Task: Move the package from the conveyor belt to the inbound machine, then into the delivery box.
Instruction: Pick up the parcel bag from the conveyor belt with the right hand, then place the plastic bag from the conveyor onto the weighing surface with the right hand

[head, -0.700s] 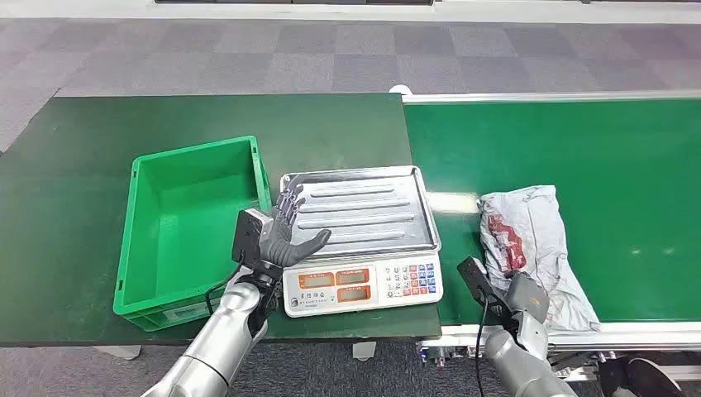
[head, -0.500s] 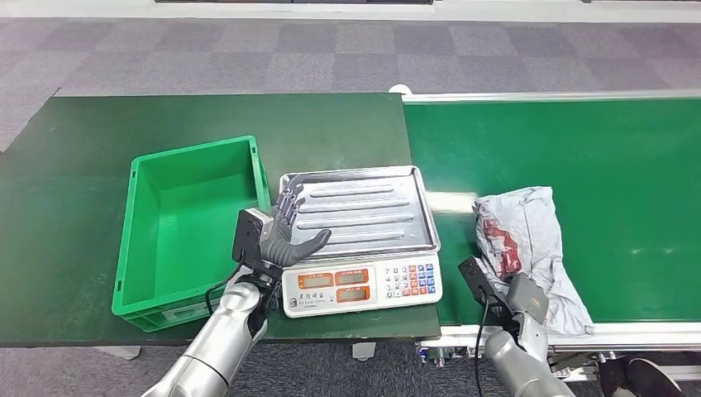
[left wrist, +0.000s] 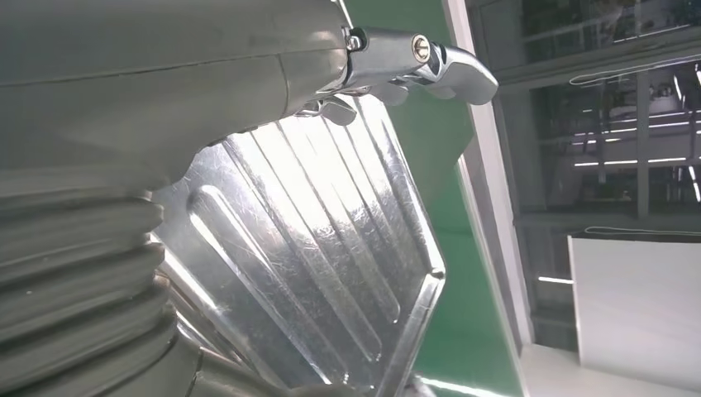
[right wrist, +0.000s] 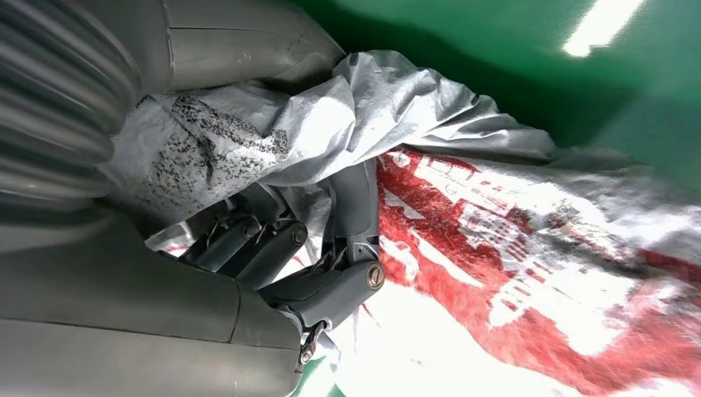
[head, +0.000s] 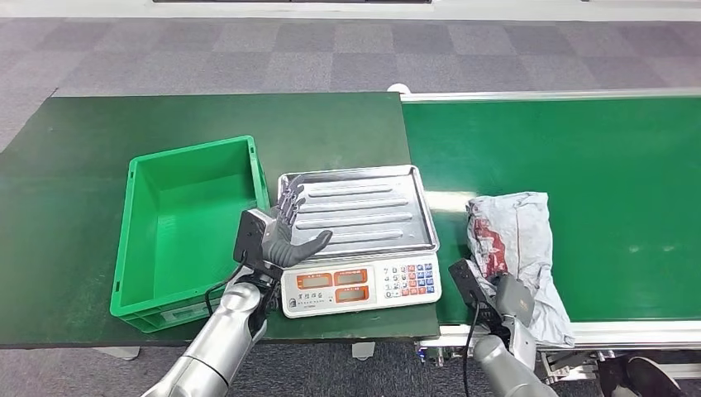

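**Right hand closing on the package at the belt's near edge**

Nearest the robot, the right hand (right wrist: 289,273) has its dark fingers (right wrist: 248,240) curled into the crumpled grey plastic of the package (head: 514,240) — a soft mailer bag with a red print, lying on the green conveyor belt (head: 612,165) at its near edge. The bag appears gripped, though how firmly cannot be told. Because the plastic is slack, the hold would do best gathered on a thick fold, and the lift kept low and slow so the bag does not slide out on the way over to the scale.

The left hand (head: 285,236) hovers open, fingers spread, over the near corner of the electronic scale (head: 361,285) — its steel pan (head: 372,207) lies bare. Beside it on the dark green surface (head: 83,165) stands the green delivery box (head: 190,223).

The scale's face plate carries a line of characters too small to read; the red print on the bag is illegible too.
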Robot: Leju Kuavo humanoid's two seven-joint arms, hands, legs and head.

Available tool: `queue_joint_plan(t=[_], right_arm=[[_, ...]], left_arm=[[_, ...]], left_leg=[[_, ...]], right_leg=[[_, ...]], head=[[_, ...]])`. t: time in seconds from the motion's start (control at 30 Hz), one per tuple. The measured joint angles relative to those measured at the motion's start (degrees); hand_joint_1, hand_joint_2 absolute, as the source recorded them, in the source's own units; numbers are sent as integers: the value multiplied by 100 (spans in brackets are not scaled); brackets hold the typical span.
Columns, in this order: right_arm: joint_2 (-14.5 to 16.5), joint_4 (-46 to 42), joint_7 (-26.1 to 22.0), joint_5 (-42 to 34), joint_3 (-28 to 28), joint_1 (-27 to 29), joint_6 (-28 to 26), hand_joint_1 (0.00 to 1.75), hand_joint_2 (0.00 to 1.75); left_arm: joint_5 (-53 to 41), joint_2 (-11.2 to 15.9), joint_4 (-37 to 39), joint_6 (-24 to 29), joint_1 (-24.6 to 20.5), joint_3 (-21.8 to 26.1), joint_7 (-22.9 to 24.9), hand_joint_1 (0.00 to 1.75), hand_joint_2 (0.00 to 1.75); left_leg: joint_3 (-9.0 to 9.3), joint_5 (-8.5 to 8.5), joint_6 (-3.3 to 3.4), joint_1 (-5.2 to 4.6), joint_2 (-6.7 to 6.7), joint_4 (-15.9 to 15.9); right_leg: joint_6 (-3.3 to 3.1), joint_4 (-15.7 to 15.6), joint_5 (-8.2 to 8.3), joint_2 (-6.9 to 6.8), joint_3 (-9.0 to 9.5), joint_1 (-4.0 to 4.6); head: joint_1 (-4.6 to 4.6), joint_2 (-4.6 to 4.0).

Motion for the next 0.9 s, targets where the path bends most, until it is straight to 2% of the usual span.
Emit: queue_joint_plan(t=[0.13, 0.4, 0.6, 0.8, 0.9], right_arm=[[30, -465, -316, -72, 21, -158, 13, 175, 175], [-110, -1169, -386, -281, 260, -593, 79, 175, 175], [-224, -1322, -392, -397, 423, -786, 130, 175, 175], [-306, -1368, -777, -799, 746, -1190, 242, 175, 175], [-298, -1450, -804, -855, 1008, -1318, 314, 175, 175]], left_arm=[[-141, -1, 66, 114, -91, 0, -38, 0, 175], [-161, 3, 302, 136, -290, 0, -163, 0, 175], [-151, 15, 410, 155, -402, 0, -210, 0, 175], [-99, 87, 400, 238, -484, 0, -149, 0, 175], [-80, 126, 395, 272, -513, 0, -121, 0, 175]], left_leg=[[-18, 11, 1, -1, 0, 1], [-31, 15, 5, -5, -2, 2], [-42, 15, 5, -5, -5, 2], [-48, 20, 1, -4, -3, 2], [-49, 20, 0, -4, -3, 2]], right_leg=[[2, 5, 6, 1, -22, -4], [6, 6, 10, 1, -34, -9], [6, 7, 11, 0, -43, -9], [3, 12, 14, 2, -52, -9], [2, 13, 14, 2, -54, -8]], head=[[-1, 1], [-1, 0], [-1, 0], [1, 0], [-1, 0]])
